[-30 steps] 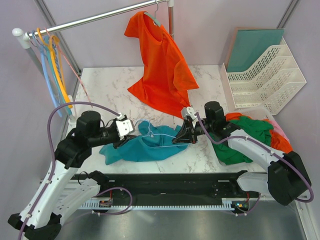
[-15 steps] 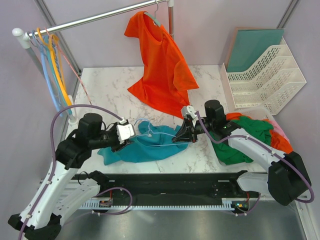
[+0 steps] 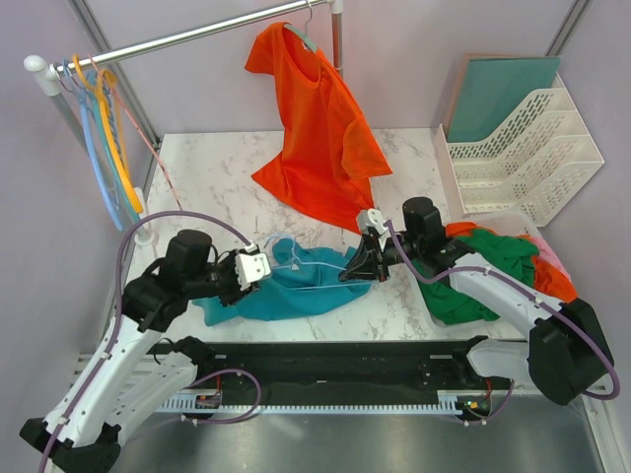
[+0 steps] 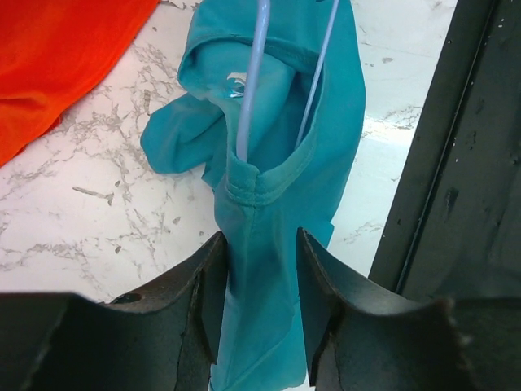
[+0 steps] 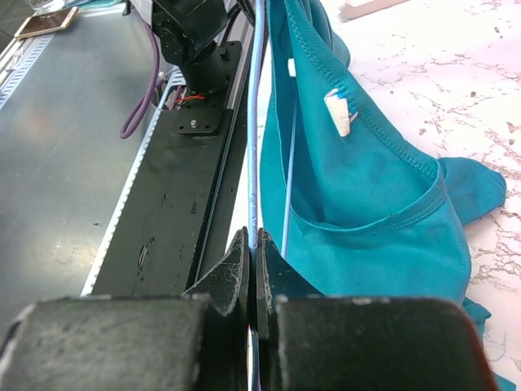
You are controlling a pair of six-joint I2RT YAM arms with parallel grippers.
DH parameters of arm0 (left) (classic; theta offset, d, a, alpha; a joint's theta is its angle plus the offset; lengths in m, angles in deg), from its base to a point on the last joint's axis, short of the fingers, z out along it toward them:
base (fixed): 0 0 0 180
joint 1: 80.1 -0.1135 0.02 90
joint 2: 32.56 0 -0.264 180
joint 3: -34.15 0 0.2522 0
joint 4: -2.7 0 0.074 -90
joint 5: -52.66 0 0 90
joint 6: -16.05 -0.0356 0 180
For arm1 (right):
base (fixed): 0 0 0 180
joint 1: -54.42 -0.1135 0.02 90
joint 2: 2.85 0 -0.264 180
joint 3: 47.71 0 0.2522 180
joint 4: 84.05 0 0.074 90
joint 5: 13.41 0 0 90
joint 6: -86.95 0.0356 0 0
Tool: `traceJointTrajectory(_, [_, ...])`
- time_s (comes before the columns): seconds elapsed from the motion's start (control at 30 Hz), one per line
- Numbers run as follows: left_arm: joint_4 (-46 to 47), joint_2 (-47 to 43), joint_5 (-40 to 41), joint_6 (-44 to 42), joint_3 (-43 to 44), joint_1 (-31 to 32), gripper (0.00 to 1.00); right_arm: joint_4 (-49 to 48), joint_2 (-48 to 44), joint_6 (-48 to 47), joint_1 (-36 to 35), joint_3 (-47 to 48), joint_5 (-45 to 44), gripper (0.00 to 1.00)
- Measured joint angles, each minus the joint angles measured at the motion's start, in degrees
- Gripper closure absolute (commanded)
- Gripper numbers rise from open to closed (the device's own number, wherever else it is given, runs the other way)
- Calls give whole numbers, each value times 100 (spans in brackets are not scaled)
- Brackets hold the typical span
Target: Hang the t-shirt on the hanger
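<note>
The teal-blue t-shirt (image 3: 306, 288) lies crumpled on the marble table between my two arms. The thin pale-blue hanger (image 3: 296, 258) is partly inside it; in the left wrist view the hanger (image 4: 248, 90) runs into the neck opening of the t-shirt (image 4: 269, 187). My left gripper (image 3: 256, 268) is at the shirt's left end, and its jaws (image 4: 260, 238) stand apart with a fold of teal cloth between them. My right gripper (image 3: 357, 268) is at the shirt's right end. It (image 5: 252, 240) is shut on the hanger's wire (image 5: 257, 122), beside the t-shirt's collar (image 5: 366, 204).
An orange t-shirt (image 3: 315, 128) hangs from the rail at the back, its hem resting on the table. Several coloured hangers (image 3: 104, 138) hang at the rail's left end. A white tray rack (image 3: 523, 148) and a dark green garment (image 3: 483, 266) are at the right. A black base rail (image 3: 345, 360) runs along the near edge.
My left gripper has moved a little right and toward the near edge along the shirt's left end, and its jaws have widened slightly. The right arm has stayed still.
</note>
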Motion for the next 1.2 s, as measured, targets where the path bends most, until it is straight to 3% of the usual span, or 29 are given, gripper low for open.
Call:
traceJointTrajectory(0.4, [632, 286, -684, 28, -57, 0, 83, 142, 4, -166, -98, 98, 20, 100])
traceJointTrajectory(0.67, [837, 516, -1095, 164, 9, -28, 83, -81, 120, 118, -155, 98, -20, 100])
traceJointTrajectory(1.0, [1423, 444, -1281, 595, 11, -20, 83, -1322, 289, 1150, -369, 15, -186, 100])
traceJointTrajectory(1.1, [1593, 448, -1318, 743, 11, 17, 88, -1650, 352, 1447, -452, 4, -262, 100])
traceJointTrajectory(1.13, [1641, 448, -1333, 793, 11, 22, 92, -1727, 363, 1523, -470, 0, -275, 98])
traceJointTrajectory(1.17, [1668, 446, -1335, 835, 11, 24, 94, -1766, 367, 1569, -479, 0, -282, 82])
traceJointTrajectory(1.2, [1683, 442, -1335, 874, 11, 26, 98, -1788, 372, 1609, -479, 0, -295, 73])
